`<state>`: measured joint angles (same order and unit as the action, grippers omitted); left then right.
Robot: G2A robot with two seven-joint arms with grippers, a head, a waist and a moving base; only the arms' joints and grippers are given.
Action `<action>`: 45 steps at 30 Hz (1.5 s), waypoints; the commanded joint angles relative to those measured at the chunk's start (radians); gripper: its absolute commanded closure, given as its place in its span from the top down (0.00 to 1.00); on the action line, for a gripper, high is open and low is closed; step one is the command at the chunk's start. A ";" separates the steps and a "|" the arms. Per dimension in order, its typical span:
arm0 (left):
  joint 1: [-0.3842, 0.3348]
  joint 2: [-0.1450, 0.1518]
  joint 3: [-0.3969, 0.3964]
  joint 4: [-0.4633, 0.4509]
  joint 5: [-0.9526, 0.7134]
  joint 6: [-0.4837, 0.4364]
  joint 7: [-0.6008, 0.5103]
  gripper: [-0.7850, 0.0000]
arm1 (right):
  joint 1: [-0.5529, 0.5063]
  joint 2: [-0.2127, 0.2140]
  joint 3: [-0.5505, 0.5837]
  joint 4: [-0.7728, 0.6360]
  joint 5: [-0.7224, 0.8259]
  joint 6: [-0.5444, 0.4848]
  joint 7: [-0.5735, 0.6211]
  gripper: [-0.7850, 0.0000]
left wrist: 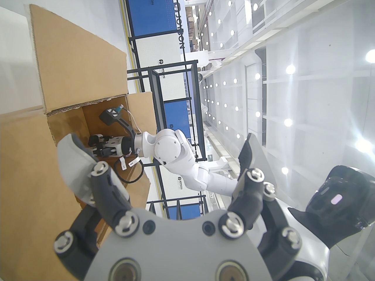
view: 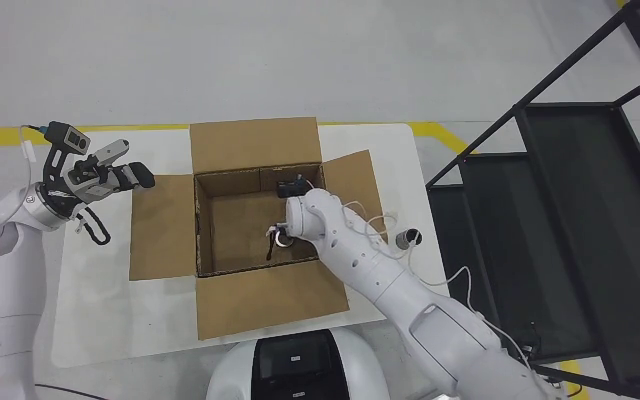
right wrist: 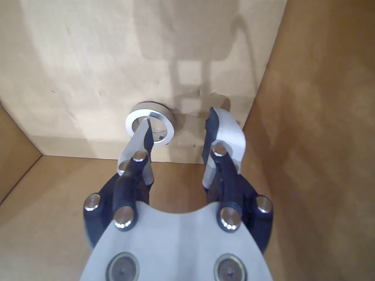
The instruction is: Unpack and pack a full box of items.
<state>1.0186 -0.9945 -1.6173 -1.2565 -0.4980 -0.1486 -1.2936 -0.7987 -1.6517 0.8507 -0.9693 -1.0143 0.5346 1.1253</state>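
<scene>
An open cardboard box [view: 255,150] stands in the middle of the white table [view: 90,300], all flaps folded out. My right gripper [view: 277,236] is down inside it. In the right wrist view this gripper [right wrist: 179,122] is open, and one fingertip [right wrist: 146,133] pokes into the hole of a shiny metal ring [right wrist: 137,118] lying on the box's brown floor [right wrist: 88,59]. The other finger is beside the ring, near a side wall. My left gripper [view: 133,165] hangs open and holds nothing, left of the box over the table's edge. From there the left wrist view looks across the box flap [left wrist: 79,56] to the right gripper [left wrist: 98,144].
A small round dark object [view: 410,238] lies on the table right of the box. A black metal rack [view: 560,200] stands close to the table's right side. A yellow floor line [view: 440,130] runs behind the table.
</scene>
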 commanded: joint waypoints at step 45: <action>0.000 0.000 0.000 0.000 0.000 0.000 0.000 1.00 | -0.306 0.103 0.366 -0.674 0.246 -0.374 0.198 0.00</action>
<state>1.0186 -0.9945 -1.6173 -1.2565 -0.4980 -0.1486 -1.2936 -1.1084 -1.5489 1.2145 -1.6536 -0.8040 0.1853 1.3264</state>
